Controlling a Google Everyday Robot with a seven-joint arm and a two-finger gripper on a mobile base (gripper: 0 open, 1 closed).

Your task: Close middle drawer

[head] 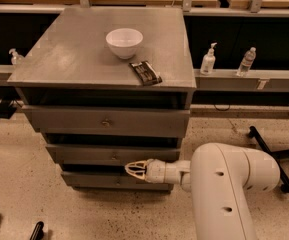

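- the middle drawer [84,154] is found just above the gripper [131,169]. its long flat front panel runs out to both sides, and its small round knob [115,157] sits a little up and toward the left of the view from the gripper's tip.
- a dark gap is seen above that panel, so the drawer is judged to stand slightly out of the cabinet [74,59]. the flat front is thus presented for a push inward.
- the gripper is held low and level, pointed across the cabinet front, at the lower edge of the middle drawer's panel and just above the bottom drawer [99,180]. this placement is judged to suit pressing on the panel, not taking the knob.
- contact with the panel cannot be confirmed.
- nothing is seen to be carried, and the gripper is closed.
- the white arm [234,184] is extended from the right of the view, directly behind the gripper.
- a white bowl [124,41] and a dark packet [145,73] are set on the cabinet top, well above the gripper and apart from it. they are judged unlikely to be disturbed by a gentle push.
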